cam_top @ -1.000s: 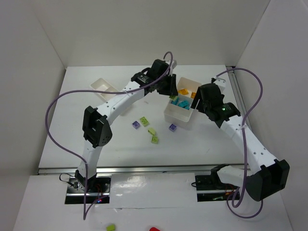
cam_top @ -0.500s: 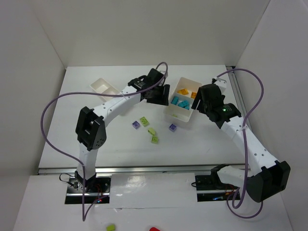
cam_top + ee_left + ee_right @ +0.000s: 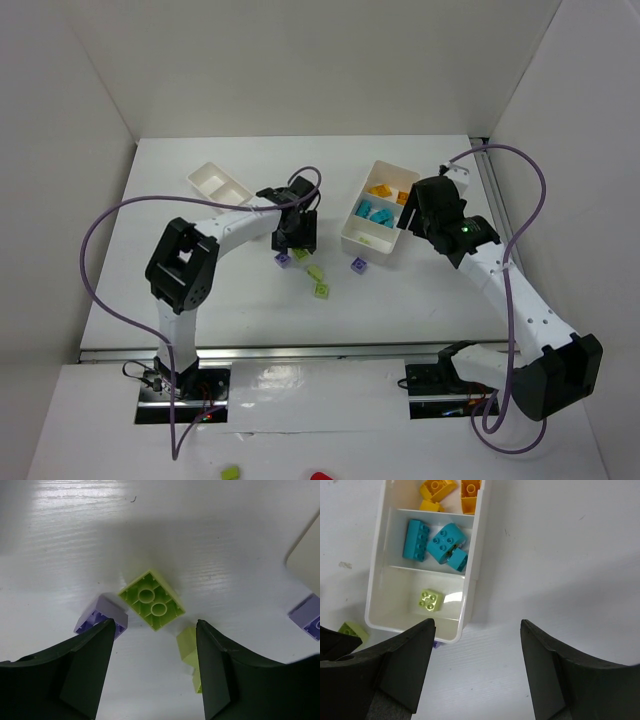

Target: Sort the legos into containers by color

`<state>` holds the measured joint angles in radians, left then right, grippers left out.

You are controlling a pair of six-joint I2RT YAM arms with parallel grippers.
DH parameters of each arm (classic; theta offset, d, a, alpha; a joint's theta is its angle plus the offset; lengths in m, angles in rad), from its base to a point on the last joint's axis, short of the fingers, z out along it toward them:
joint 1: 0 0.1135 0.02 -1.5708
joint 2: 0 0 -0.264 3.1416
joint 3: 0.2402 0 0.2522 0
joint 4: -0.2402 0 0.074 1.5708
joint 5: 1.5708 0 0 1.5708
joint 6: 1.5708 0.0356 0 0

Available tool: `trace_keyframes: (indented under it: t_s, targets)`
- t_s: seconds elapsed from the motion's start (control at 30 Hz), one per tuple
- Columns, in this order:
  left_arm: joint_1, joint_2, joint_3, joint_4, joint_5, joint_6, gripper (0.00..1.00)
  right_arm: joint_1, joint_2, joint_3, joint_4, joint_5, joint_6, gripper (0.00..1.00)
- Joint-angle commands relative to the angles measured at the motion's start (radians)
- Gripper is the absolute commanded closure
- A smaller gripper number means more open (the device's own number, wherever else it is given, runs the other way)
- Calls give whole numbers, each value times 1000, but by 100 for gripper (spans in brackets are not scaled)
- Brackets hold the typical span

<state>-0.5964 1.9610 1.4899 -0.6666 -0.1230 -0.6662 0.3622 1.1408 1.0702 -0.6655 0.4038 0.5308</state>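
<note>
— What is the biggest thing on the white table (image 3: 180,280)?
— The large tray (image 3: 474,555), at the far right, split into three sections. Its far section holds orange bricks (image 3: 437,486), the middle one holds three cyan bricks (image 3: 445,540), and the near one holds a single lime brick (image 3: 430,600).
— And the other container?
— The small tray (image 3: 218,184) has two sections and stands well apart, toward the far left.
— Where are the arms?
— The right gripper (image 3: 477,630) hangs over bare table just beside the large tray's near end, its fingers spread wide with nothing between them. The left gripper (image 3: 155,650) is low over the loose pieces in mid-table, fingers likewise parted and gripping nothing.
— Which pieces lie loose?
— An upturned green brick (image 3: 151,600) lies on the table in the gap between the left fingers. A purple brick (image 3: 100,617) is just beside it, partly hidden by one finger. A paler green brick (image 3: 189,642) is on its other side. A second purple brick (image 3: 359,264) lies near the large tray, and a last green brick (image 3: 322,290) lies nearest the arms.
</note>
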Motion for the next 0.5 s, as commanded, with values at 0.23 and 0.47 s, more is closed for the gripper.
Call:
trace_keyframes:
  t_s: [0.23,0.47]
  targets:
    - [-9,-4,-2,50,-44,-30,29,7,-15,-6,29,-11,-2,24]
    - [-9,45,47,39,-43,7,30,7,-15,-6,29,-11,-2,24]
